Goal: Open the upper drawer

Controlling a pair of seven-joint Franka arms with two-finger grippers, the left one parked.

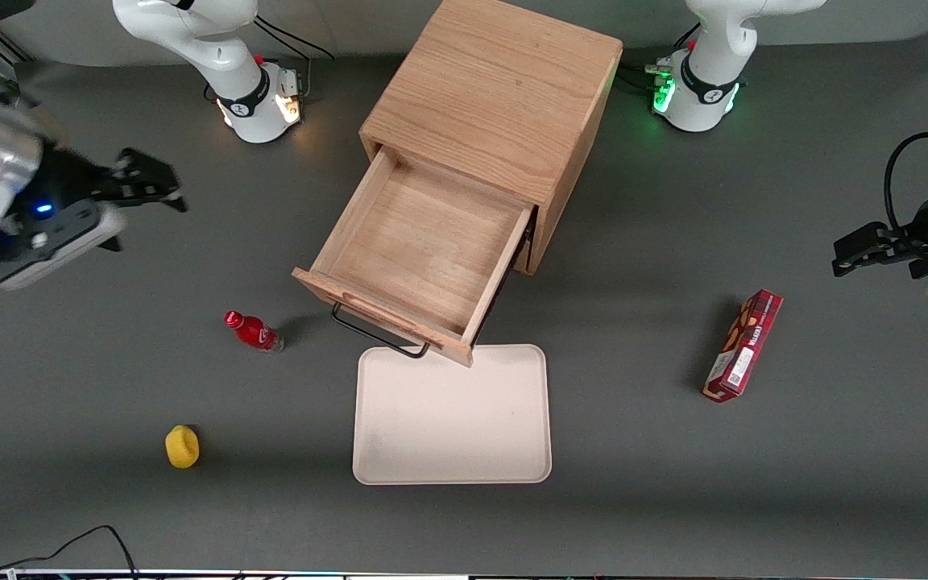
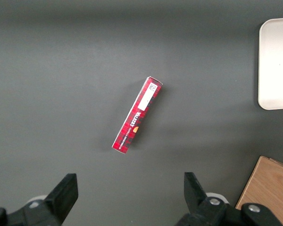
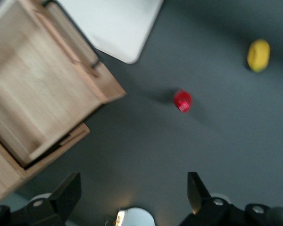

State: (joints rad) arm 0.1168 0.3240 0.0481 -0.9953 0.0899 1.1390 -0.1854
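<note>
Standing pulled well out of the light oak cabinet (image 1: 504, 89), the upper drawer (image 1: 424, 246) is seen as a shallow wooden tray with nothing in it. Its black wire handle (image 1: 379, 337) hangs from the front panel, just above the edge of a cream rectangular tray (image 1: 452, 419) that lies on the grey table (image 1: 754, 483) in front of the cabinet; the drawer's front corner overlaps that tray's rim in the front view. In the right wrist view the drawer (image 3: 42, 89) is shown from above, and a second wooden front is glimpsed beneath it.

The gripper (image 1: 146, 184) is held in the air toward the working arm's end of the table, well apart from the drawer and touching nothing — its two black fingers (image 3: 70, 190) are spread wide, with only bare table between them.

A small red bottle (image 1: 253, 331) stands near the drawer's front corner, on the working arm's side. A yellow lemon-like object (image 1: 182, 446) is found nearer to the front camera than the bottle. A red biscuit box (image 1: 743, 346) lies on its side toward the parked arm's end of the table — apart from everything else.
</note>
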